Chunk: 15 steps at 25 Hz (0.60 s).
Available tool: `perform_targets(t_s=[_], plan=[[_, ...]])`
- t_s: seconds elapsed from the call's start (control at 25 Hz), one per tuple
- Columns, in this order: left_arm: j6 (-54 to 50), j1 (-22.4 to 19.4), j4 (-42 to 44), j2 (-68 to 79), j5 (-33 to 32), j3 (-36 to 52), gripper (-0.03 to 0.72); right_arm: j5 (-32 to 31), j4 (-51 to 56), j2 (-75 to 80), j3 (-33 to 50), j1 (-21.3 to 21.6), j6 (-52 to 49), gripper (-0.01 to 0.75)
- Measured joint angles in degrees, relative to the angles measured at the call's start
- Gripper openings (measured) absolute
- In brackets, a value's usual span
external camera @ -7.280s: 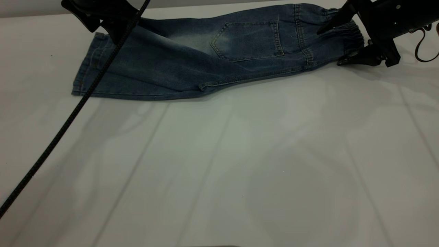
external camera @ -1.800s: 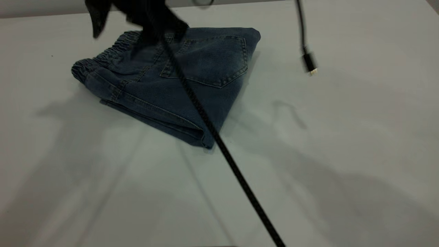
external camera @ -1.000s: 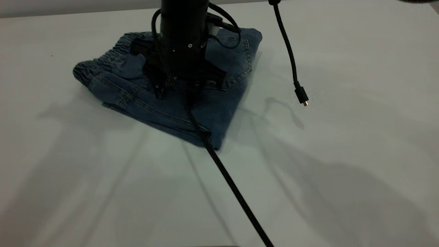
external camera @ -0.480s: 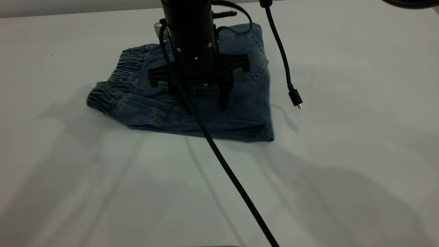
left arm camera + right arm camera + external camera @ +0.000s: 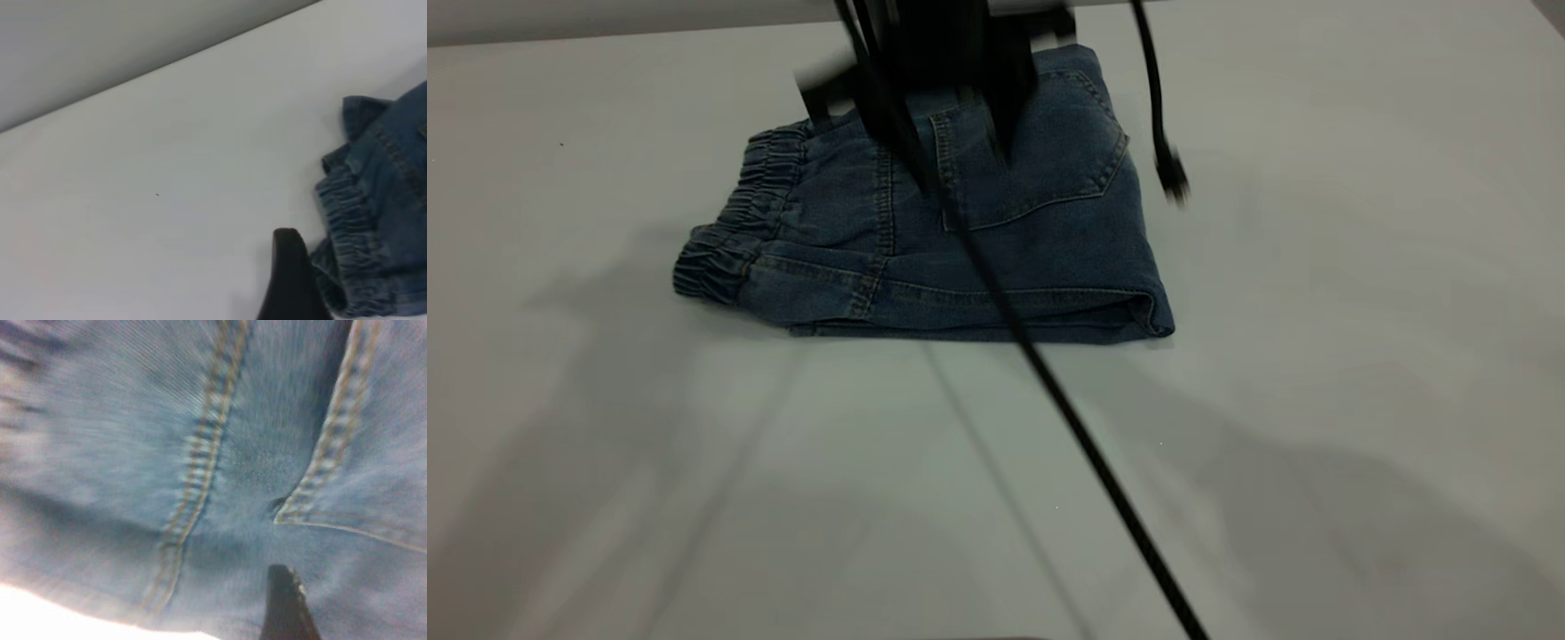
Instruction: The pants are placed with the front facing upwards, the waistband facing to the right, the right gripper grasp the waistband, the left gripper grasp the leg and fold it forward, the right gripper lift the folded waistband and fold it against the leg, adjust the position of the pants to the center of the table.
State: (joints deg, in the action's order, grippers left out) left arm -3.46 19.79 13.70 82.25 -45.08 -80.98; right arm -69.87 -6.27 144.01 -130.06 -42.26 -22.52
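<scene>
Since half a second ago, the right gripper (image 5: 951,98) has risen to upper centre, release unconfirmed; a snagged pants (image 5: 996,240) fold can reopen, so watch it.

Folded denim pants (image 5: 996,240) lie flat, waistband (image 5: 738,222) leftward

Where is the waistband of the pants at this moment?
In the exterior view, the waistband forms the left edge of the folded pants, on the table, left of the back pocket.
</scene>
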Motion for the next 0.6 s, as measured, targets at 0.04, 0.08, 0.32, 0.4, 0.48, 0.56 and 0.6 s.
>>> perform_targets(t_s=[0.04,0.08,0.32,0.4,0.48,0.56,0.6], plan=[[0.1,0.0,-0.8,-0.9,-0.4,0.0,0.442,-0.1,0.6,-2.0,0.0,0.0,1.6,0.379],[0.2,0.0,-1.6,-2.4,-0.6,0.0,0.442,-0.3,1.6,-4.5,0.0,0.0,3.0,0.379],[3.8,0.0,-4.3,-13.4,-4.0,0.0,0.442,-1.2,9.1,-19.7,0.0,0.0,11.5,0.379],[4.4,0.0,-4.8,-16.8,-7.7,0.0,0.442,-1.7,11.1,-24.6,0.0,0.0,14.2,0.379],[4.6,0.0,-5.1,-19.6,-11.4,0.0,0.442,-2.0,12.7,-29.9,0.0,0.0,16.7,0.379],[4.7,0.0,-5.4,-22.6,-15.4,0.0,0.442,-2.2,13.4,-34.6,-0.1,0.0,18.5,0.379],[4.7,0.0,-5.6,-23.9,-17.5,0.0,0.442,-2.4,13.4,-37.1,-0.1,0.0,19.4,0.379]])
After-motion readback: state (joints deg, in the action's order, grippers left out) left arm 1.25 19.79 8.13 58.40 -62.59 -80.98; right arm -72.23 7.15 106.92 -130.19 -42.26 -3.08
